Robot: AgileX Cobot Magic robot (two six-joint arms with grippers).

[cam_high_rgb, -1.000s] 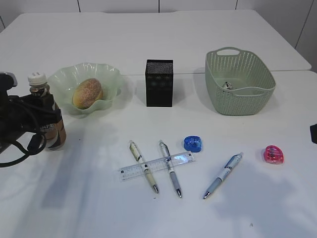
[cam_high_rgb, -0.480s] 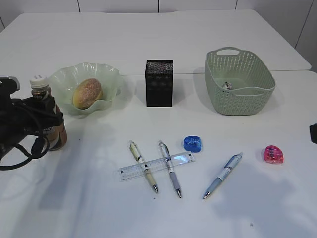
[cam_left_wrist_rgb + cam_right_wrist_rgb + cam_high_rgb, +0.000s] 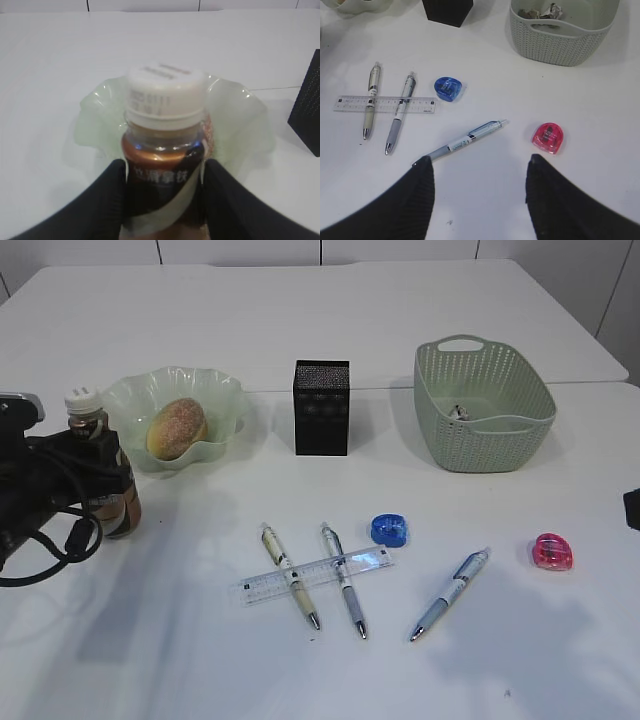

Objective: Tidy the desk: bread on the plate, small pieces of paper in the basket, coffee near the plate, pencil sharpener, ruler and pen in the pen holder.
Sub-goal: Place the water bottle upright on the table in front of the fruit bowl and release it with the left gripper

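The coffee (image 3: 105,485) stands on the desk (image 3: 180,640) just left of the plate (image 3: 215,380), which holds the bread (image 3: 177,426). My left gripper (image 3: 164,167) flanks the coffee (image 3: 165,150), with thin slivers of light between each finger and the bottle. Several pens (image 3: 343,580) and the ruler (image 3: 315,574) lie at front centre. A blue pencil sharpener (image 3: 389,530) and a pink one (image 3: 552,552) lie nearby. The pen holder (image 3: 321,407) stands at centre. The basket (image 3: 484,405) holds small pieces of paper (image 3: 459,412). My right gripper (image 3: 480,165) hangs open over bare desk, between a pen (image 3: 465,142) and the pink sharpener (image 3: 548,138).
The desk's seam runs behind the plate, holder and basket. Only a dark bit of the right arm (image 3: 632,508) shows at the right edge of the exterior view. Black cables of the left arm (image 3: 40,530) hang at the far left.
The left arm has carried the coffee a little to the right, closer to the plate, and its jaws have eased apart around the bottle. The right arm has not moved.
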